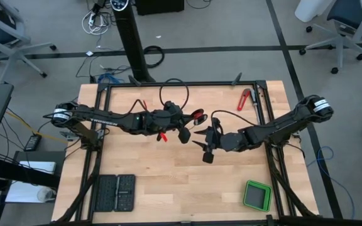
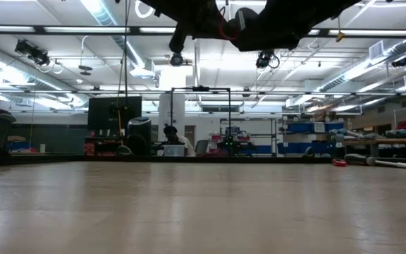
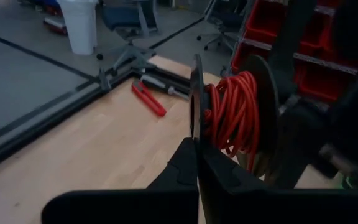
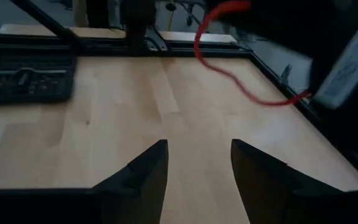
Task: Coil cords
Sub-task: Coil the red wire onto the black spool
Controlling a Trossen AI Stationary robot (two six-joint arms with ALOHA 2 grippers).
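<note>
Left gripper [image 1: 187, 129]: we log it raised over mid-table, fingers pressed together on the rim of a dark flat-sided spool [image 3: 263, 118]. Thin red wire [image 3: 234, 117]: many turns wound tight on that spool, held in the air above the pale wooden tabletop [image 1: 168, 169]; one loose strand [image 4: 241, 81] sags free in the right wrist view. Right gripper [image 1: 201, 139]: just beside the left one, fingers spread, holding nothing. Red-handled tool [image 1: 244, 99]: lying near the table's far right corner. Square green box [image 1: 257, 195]: near right corner. We read no lettering anywhere.
</note>
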